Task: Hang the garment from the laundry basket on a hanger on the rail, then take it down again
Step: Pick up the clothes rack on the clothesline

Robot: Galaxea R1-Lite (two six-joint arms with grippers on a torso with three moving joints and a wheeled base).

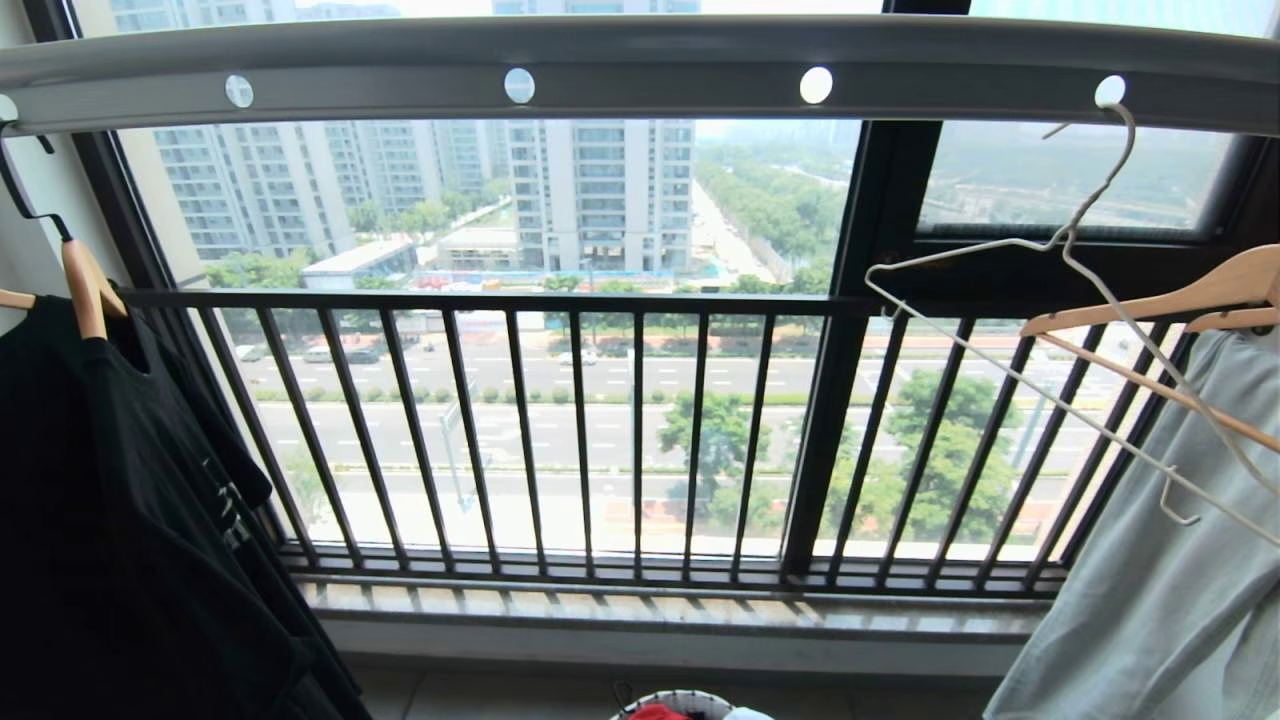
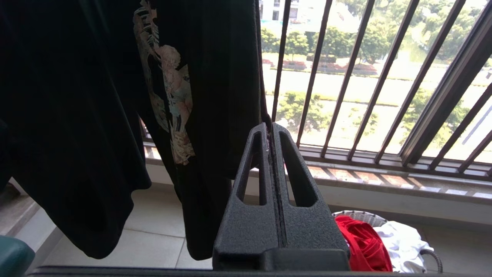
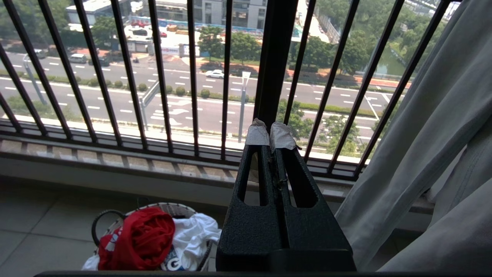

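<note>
Overhead, the long grey metal rail (image 1: 640, 60) with round holes carries the thin white wire hanger (image 1: 1080, 240), hooked in one hole and hanging tilted; springy, it could swing or unhook if knocked. Below, the soft crumpled bright red T-shirt (image 3: 142, 238) fills the white mesh laundry basket (image 3: 169, 209) beside white cloth, likely to drag along. Left tool (image 2: 271, 129) and right tool (image 3: 269, 134) are both pressed together, empty.
</note>
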